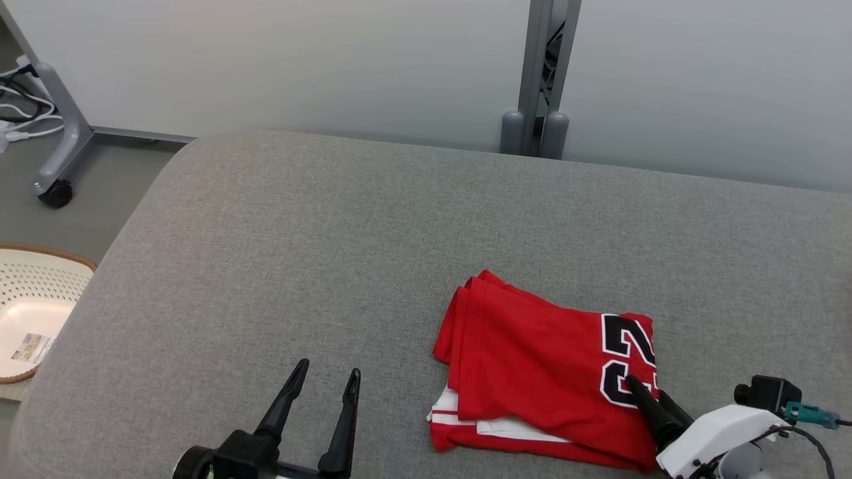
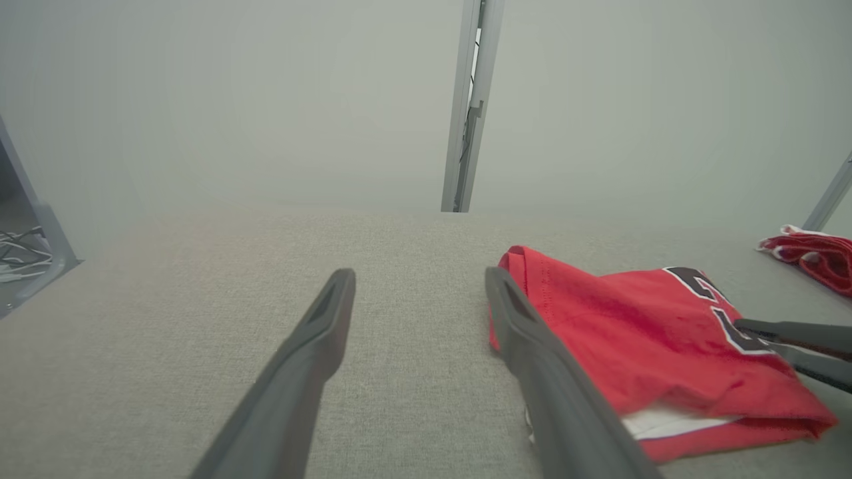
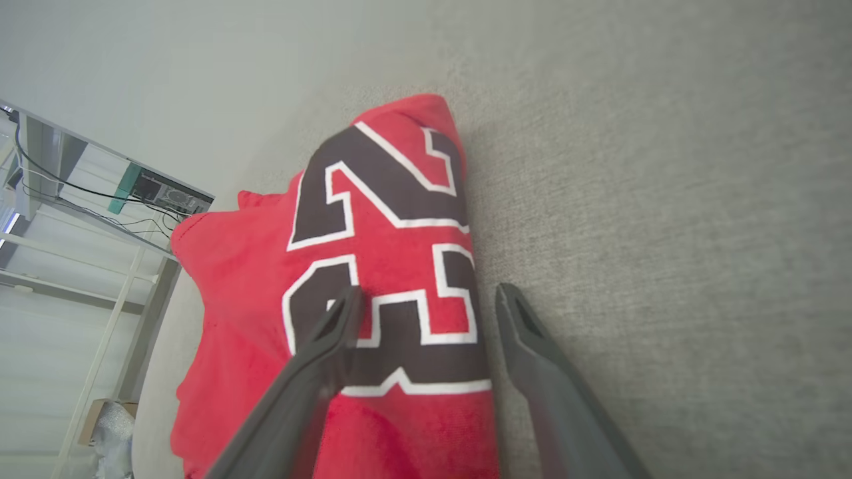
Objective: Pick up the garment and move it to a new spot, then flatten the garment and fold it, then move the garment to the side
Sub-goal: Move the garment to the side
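Poised over the folded red jersey with black, white-edged numerals (image 1: 532, 359), lying at the near right of the grey fabric-covered tabletop (image 1: 333, 233).

Looks folded already, so probably down to the last step, moving it to the side. Straddles the jersey's (image 3: 373, 219) right edge with the right claw (image 3: 429, 296) (image 1: 649, 392), spread wide and gripping nothing: one finger above the numerals, the other above bare grey cloth just beside the edge; cannot tell whether either tip touches. Has the left claw (image 1: 329, 369) (image 2: 419, 276), likewise spread and empty, low over bare tabletop, near the jersey's (image 2: 619, 332) left edge but apart from it. Puts the jersey directly under the right claw and off to the right of the left one, longer side running roughly left to right. Makes the right arm the nearer; calls for closing on that edge or pushing it sideways.
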You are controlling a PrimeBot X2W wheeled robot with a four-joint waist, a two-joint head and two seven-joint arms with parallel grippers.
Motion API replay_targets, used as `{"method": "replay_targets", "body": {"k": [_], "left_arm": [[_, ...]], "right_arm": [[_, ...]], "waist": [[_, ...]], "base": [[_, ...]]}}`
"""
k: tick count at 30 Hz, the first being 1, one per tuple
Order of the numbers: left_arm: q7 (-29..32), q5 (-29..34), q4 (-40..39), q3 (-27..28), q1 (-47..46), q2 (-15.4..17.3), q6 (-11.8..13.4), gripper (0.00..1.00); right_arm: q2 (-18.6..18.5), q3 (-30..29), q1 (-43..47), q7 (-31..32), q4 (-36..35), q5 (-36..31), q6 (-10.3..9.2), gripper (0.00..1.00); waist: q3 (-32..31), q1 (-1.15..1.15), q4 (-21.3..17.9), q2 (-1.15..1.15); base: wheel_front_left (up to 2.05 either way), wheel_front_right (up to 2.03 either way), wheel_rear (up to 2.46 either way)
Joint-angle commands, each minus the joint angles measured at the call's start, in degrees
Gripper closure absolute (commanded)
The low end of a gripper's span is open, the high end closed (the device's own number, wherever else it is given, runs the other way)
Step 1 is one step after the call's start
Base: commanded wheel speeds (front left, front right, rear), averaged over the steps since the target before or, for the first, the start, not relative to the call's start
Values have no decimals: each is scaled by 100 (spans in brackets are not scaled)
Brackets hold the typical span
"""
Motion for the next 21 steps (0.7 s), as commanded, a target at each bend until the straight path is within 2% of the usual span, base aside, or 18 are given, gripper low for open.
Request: {"method": "replay_targets", "body": {"k": [1, 4, 5, 6, 7, 8, 9, 15, 21], "left_arm": [[-23, 16, -61, -31, -91, 19, -47, 0], [-23, -10, -141, -74, -134, 24, -64, 0], [-23, -11, -157, -83, -153, 21, -65, 0], [-23, -11, -175, -91, -171, 21, -64, 0], [-23, -6, -186, -93, -188, 21, -63, 0], [-23, -5, -193, -92, -192, 20, -60, 0], [-23, -3, -197, -94, -196, 21, -56, 0], [-23, 33, -215, -86, -172, 20, -37, 0], [-23, 56, -263, -80, -108, 19, -69, 0]], "right_arm": [[26, 46, -81, 42, 54, 178, 0, 0], [58, 167, -151, 82, 57, 368, 0, 0], [61, 194, -169, 52, 40, 422, 0, 13], [62, 215, -188, 9, 21, 481, 0, 51], [54, 240, -203, -14, 1, 530, 0, 66], [27, 269, -226, -54, -18, 554, 0, 86], [-5, 300, -246, -96, -23, 572, 0, 100], [-181, 455, -313, -265, -144, 655, 0, 100], [-408, 698, -398, -558, -242, 519, 0, 100]], "waist": [[41, 0, 43, 0], [99, 0, 73, 0], [117, 0, 80, 0], [133, 0, 84, 0], [148, 0, 85, 0], [161, 0, 84, 0], [169, 0, 80, 0], [158, 0, 19, 0], [165, 0, -252, 0]], "base": [[0, 0, 0], [0, 0, 0], [0, 0, 0], [0, 0, 0], [0, 0, 0], [0, 0, 0], [0, 0, 0], [0, 0, 0], [0, 0, 0]]}}
